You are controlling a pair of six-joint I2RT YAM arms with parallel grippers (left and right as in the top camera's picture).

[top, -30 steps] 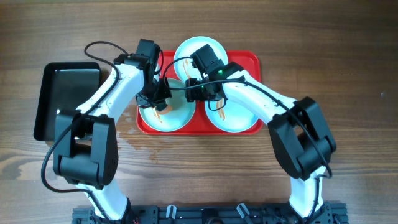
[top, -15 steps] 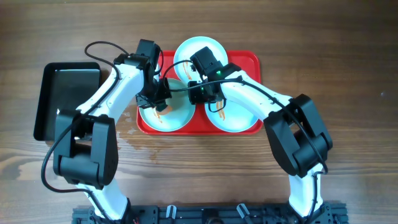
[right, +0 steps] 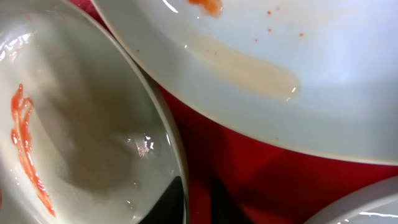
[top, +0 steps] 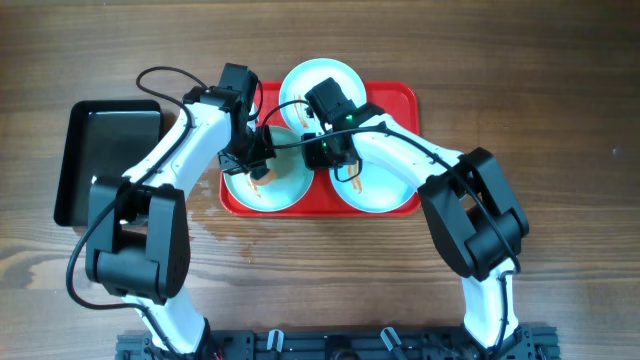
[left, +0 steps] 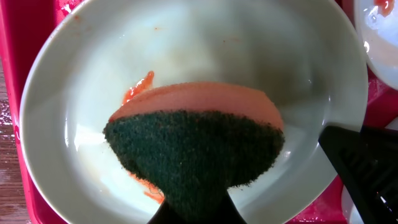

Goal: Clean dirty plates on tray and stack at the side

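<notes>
Dirty plates (top: 320,72) fill the tray (top: 397,96); left tool (left: 196,214) grips sponge (left: 193,155), right tool (right: 193,208) pinches one rim.

Brown wood-grain bench (top: 560,120), grain running left to right. Directly on it: red tray (top: 400,95) lying flat at far centre, long side along the grain; black tray (top: 75,160) flat too, apart from it on the left. Wet sheen (top: 213,218) on bare wood just off red tray's near-left corner.
</notes>
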